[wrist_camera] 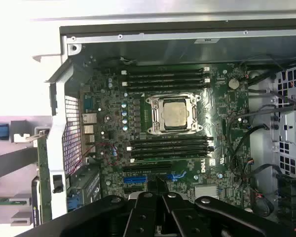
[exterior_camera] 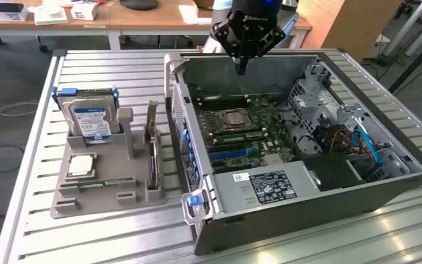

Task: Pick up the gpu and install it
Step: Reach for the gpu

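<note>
Gpu (exterior_camera: 152, 144), a thin flat card seen nearly edge-on, stands upright on its long edge in a slot of the grey moulded holder tray (exterior_camera: 86, 201). It sits on the tray side nearest the case, just beside the case's outer wall, with the greyish bracket end pointing away from the camera in the exterior view. Nothing is gripping it.

Same tray: a boxy silver hard drive with a blue-white label (exterior_camera: 92, 122) stands upright at the far end, and a square silver processor chip (exterior_camera: 81, 165) lies flat in a pocket in front of it. The tray rests on the slatted metal worktop (exterior_camera: 86, 66).

On the exterior view's right of the tray, the open black-and-grey computer tower case (exterior_camera: 270, 223) lies on its side. The green motherboard (exterior_camera: 266, 144) faces up, with a square metal processor socket (exterior_camera: 234, 118) near its middle.

Fingers (exterior_camera: 242, 67) on the black robot arm (exterior_camera: 246, 25) are pressed together, tips pointing down, and hang above the far part of the open case, well apart from the gpu.

In the wrist view the fingers (wrist_camera: 157, 186) point at the board near the blue expansion slot (wrist_camera: 138, 178), with the processor socket (wrist_camera: 173, 114) beyond and black memory slots (wrist_camera: 165, 74) either side of it.
</note>
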### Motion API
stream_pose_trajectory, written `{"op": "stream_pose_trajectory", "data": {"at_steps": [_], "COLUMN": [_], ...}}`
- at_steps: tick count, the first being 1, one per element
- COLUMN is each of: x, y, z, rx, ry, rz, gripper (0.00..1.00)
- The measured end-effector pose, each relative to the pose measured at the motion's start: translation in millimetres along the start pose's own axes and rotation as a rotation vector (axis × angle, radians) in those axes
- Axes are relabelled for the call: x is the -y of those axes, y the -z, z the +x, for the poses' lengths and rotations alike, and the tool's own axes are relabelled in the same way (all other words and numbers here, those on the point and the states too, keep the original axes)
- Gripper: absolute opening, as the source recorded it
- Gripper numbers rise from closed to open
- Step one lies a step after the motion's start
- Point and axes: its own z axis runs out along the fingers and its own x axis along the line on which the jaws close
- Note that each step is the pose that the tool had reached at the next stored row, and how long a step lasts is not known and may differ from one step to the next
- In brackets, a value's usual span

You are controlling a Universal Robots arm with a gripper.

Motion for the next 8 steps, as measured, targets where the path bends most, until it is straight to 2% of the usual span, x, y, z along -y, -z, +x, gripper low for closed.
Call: {"op": "stream_pose_trajectory", "data": {"at_steps": [8], "x": [0.0], "y": [0.0], "z": [0.0], "rx": [0.0], "ry": [0.0], "rz": [0.0], "gripper": [0.11]}}
